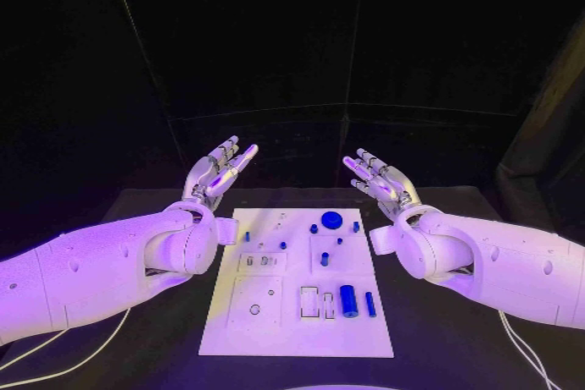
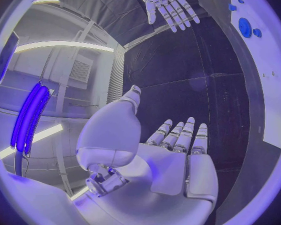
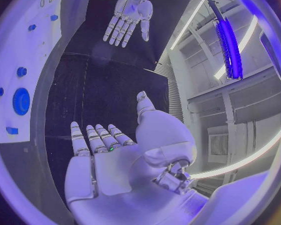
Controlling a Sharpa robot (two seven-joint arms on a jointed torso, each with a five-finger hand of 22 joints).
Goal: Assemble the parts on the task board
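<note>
Blue parts sit small and hard-looking on the white board [image 1: 297,322], which lies flat on the black desk [image 1: 439,348] between the two raised hands and below them. The left hand [image 1: 220,173] and right hand [image 1: 381,182] are both released, fingers spread, holding nothing. The round disc [image 1: 330,218] lies nearest the right hand; the long cylinder [image 1: 347,300] lies back toward the wrists. These pieces look light, rigid and smooth, so likely slippery. I would pinch the cylinder across its middle and the disc by its rim.
</note>
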